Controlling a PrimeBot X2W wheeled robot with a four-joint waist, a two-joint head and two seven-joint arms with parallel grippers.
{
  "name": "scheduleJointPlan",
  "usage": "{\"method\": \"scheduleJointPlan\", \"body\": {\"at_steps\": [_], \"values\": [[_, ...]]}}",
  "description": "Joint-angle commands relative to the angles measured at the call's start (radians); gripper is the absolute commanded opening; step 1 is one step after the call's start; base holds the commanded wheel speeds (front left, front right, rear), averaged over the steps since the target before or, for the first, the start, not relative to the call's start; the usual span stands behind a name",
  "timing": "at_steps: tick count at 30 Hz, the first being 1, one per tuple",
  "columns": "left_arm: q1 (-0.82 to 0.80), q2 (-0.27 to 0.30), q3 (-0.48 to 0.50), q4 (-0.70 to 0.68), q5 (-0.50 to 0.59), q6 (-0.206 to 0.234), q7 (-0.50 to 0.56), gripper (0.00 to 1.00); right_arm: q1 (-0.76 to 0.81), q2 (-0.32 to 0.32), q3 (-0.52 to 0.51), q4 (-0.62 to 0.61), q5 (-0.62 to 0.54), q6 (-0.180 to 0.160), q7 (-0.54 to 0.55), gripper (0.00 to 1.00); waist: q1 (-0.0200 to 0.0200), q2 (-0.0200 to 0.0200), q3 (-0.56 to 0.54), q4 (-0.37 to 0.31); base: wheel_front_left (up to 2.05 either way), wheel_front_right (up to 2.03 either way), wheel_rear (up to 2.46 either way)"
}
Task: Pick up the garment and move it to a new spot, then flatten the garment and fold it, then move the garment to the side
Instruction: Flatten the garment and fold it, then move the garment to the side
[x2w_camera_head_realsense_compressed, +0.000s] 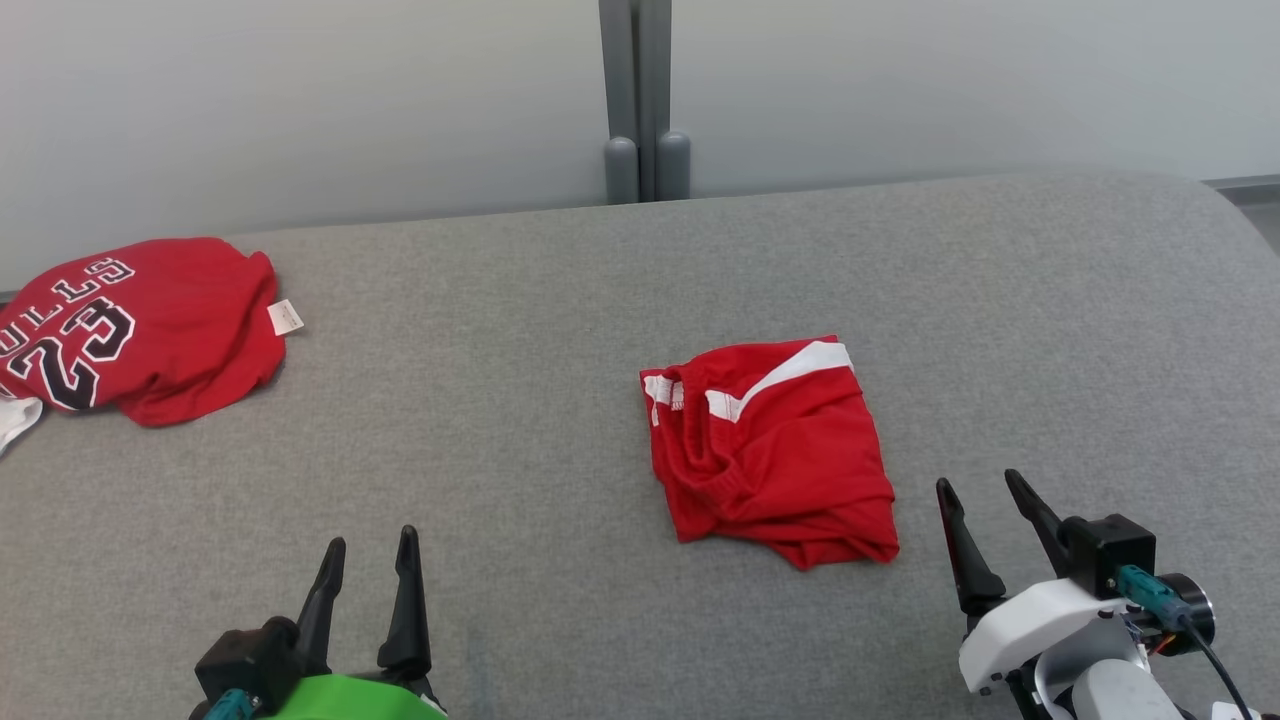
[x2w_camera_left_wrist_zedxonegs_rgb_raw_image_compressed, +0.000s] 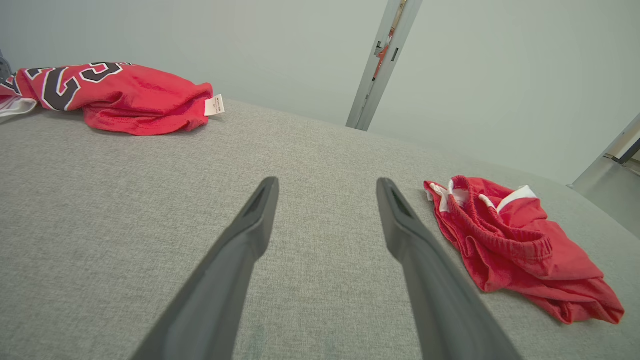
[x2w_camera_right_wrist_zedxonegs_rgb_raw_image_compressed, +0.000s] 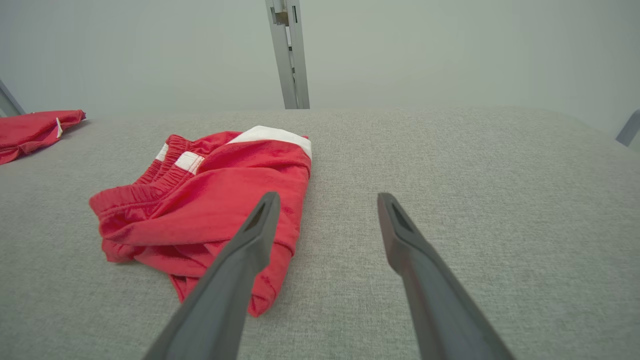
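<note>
The red garment (x2w_camera_head_realsense_compressed: 770, 450) is lying crumpled on the grey table (x2w_camera_head_realsense_compressed: 500, 420), untouched, ahead of and between the left gripper (x2w_camera_head_realsense_compressed: 372, 540) and right gripper (x2w_camera_head_realsense_compressed: 978, 481), nearer the right. Both jaws are standing wide open, holding nothing.

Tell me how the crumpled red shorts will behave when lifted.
The red shorts lie in soft folds, so they will probably hang limp and unfold. Thin cloth suggests little weight. On the textured grey surface, a push would likely bunch them rather than slide.
</note>
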Motion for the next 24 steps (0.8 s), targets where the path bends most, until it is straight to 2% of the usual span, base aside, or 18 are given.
{"method": "scheduleJointPlan", "body": {"at_steps": [1, 24], "values": [[0.012, 0.002, -0.002, 0.001, -0.005, -0.003, -0.001, 1.00, -0.002, -0.003, 0.003, 0.003, 0.003, -0.001, -0.005, 1.00, 0.0000, -0.0001, 0.000, 0.001, 0.00, 0.00, 0.00], [-0.002, 0.002, 0.000, 0.000, -0.005, -0.002, -0.001, 1.00, -0.015, -0.003, -0.008, -0.034, -0.008, -0.001, -0.007, 1.00, 0.0000, -0.0001, 0.005, 0.002, 0.00, 0.00, 0.00]]}}
